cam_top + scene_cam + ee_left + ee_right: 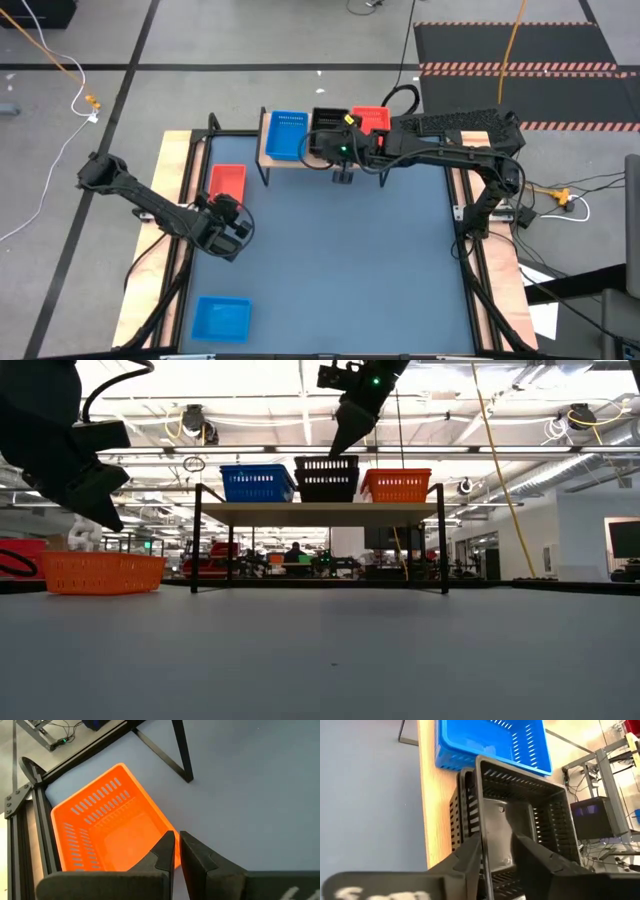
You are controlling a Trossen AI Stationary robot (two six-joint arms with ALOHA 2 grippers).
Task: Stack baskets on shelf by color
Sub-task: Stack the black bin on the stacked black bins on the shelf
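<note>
The shelf (266, 150) stands at the table's far edge. It bears a blue basket (288, 133), a black basket (520, 815) nested in a second black one (457, 817), and a red basket (372, 119). My right gripper (497, 842) is open above the shelf. Its fingers stand on either side of the top black basket's near wall (484, 827), one inside and one outside. My left gripper (177, 845) is shut on nothing above the table's left side. Just beyond it, a red basket (110, 830) rests on the tabletop. My right gripper comes at the top black basket slanting down from the near side. The outer finger (470, 855) lies close against the near wall's outside, and I cannot tell whether it touches. The inner finger (535, 857) stands apart from the wall. The basket rests in the lower black one.
A blue basket (222, 317) lies near the table's front left corner. The shelf's black legs (180, 750) stand on the tabletop (350, 260). Black frame rails (30, 845) run along the table's left edge beside the red basket.
</note>
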